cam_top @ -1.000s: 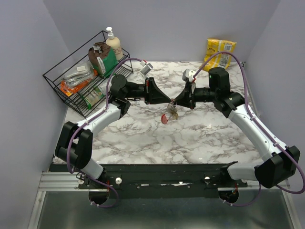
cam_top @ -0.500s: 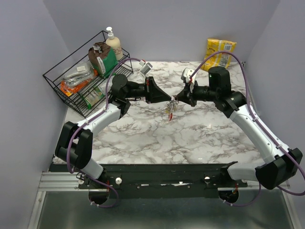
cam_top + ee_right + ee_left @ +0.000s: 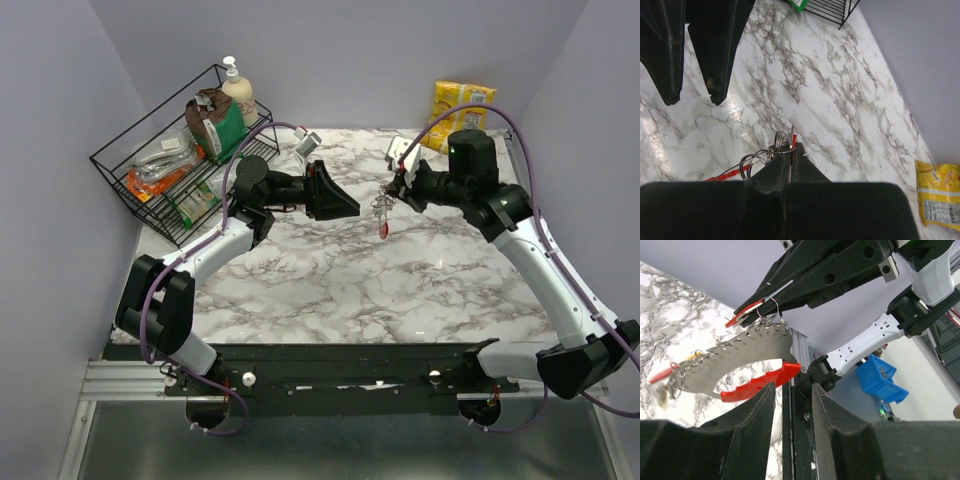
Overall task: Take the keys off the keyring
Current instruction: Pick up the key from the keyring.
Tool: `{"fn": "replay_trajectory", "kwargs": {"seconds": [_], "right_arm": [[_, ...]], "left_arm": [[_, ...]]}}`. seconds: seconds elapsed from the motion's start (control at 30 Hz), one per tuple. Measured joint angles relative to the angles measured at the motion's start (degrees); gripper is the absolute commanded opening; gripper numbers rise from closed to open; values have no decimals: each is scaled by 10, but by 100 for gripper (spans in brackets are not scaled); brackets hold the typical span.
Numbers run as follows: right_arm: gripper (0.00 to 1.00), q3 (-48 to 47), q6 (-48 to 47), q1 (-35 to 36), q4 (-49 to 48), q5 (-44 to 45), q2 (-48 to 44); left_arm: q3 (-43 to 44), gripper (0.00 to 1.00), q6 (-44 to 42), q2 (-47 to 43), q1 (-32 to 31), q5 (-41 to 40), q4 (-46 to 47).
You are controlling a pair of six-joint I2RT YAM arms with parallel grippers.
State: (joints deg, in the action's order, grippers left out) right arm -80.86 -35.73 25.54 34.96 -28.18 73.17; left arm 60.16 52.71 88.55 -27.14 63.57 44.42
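Note:
My right gripper (image 3: 386,197) is shut on the keyring (image 3: 788,147), pinching its thin metal rings at the fingertips above the marble table (image 3: 400,280). The keys (image 3: 382,218) hang below it in a small bunch with a red piece. From the left wrist view the rings (image 3: 767,307) sit in the right gripper's black tips, with a curved silver plate with red ends (image 3: 755,347) and small keys (image 3: 670,380) dangling under them. My left gripper (image 3: 350,208) stands open just left of the bunch, apart from it, with nothing between its fingers (image 3: 755,410).
A black wire rack (image 3: 170,170) with packets and a soap bottle (image 3: 238,90) stands at the back left. A yellow packet (image 3: 462,108) lies at the back right. Purple walls close in the table on three sides.
My left gripper has opened and let go of the bunch. The right gripper has pulled away to the right with the keyring, so the two grippers now stand apart.

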Motion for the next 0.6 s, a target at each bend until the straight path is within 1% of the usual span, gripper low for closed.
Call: {"fn": "replay_trajectory", "kwargs": {"seconds": [0.07, 0.3, 0.47, 0.6], "right_arm": [[1, -2, -12, 0, 12, 6, -2], [1, -16, -64, 17, 60, 27, -7], [1, -45, -117, 62, 104, 74, -7], [1, -53, -150, 101, 120, 124, -7]], "left_arm": [[0, 52, 0, 0, 0, 1, 0], [0, 56, -6, 0, -1, 0, -8], [3, 58, -33, 0, -1, -3, -41], [6, 60, -51, 0, -1, -10, -67]]}}
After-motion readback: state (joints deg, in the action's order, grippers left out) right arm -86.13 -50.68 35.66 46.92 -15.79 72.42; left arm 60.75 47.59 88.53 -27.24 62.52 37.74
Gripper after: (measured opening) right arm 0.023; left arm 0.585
